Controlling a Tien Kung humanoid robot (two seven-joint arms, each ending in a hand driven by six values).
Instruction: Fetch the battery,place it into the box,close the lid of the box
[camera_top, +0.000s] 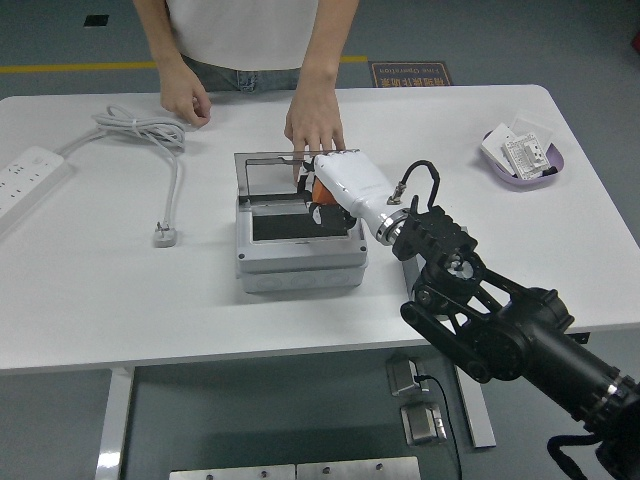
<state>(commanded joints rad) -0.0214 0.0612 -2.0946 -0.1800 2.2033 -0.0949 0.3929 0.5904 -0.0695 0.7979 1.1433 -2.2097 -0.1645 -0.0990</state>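
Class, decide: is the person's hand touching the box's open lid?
Touching. The head view shows the person's hand with fingertips pressed onto the open lid of the box, holding it back, no gap visible.

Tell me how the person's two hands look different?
The person's hand near the cable is curled into a loose fist, while the hand at the box stretches its fingers down. The curled hand rests on the bare table; the other touches the box's open clear lid, beside the robot's right hand. Both reach from the far side.
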